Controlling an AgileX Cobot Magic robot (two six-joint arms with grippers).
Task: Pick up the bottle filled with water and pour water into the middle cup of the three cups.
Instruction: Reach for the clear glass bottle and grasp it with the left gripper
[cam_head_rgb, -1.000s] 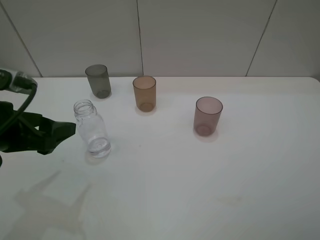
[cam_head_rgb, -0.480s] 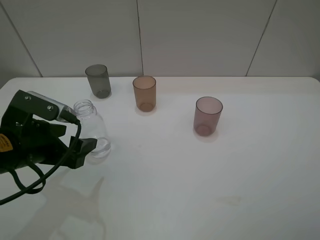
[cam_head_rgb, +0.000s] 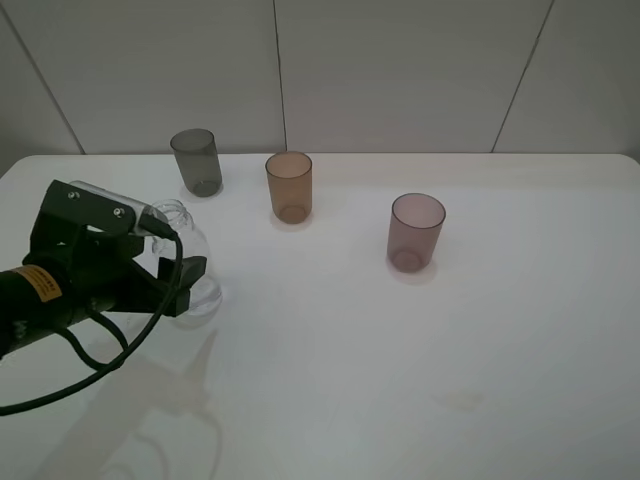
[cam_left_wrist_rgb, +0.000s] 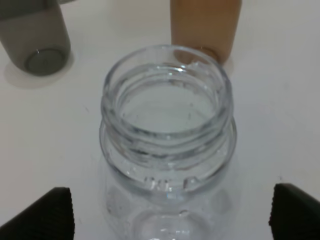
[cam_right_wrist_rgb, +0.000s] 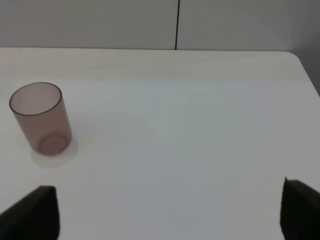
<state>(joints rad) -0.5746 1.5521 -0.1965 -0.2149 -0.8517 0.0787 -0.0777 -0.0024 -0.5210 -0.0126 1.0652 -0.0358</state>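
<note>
The clear uncapped bottle stands upright at the table's left, and its water is barely visible. My left gripper is open around it. In the left wrist view the bottle fills the middle, with one dark fingertip on each side and a gap to the glass. The three cups stand behind and to the right: smoky grey, the amber middle cup and mauve. My right gripper is open over bare table, with the mauve cup ahead of it. It does not show in the high view.
The white table runs to a pale panelled wall just behind the cups. The left arm's black cable loops over the table's front left. The grey cup and amber cup stand beyond the bottle in the left wrist view.
My left arm has come in from the left edge towards the bottle, and its open fingers now stand on either side of it. The bottle and cups have not moved.
</note>
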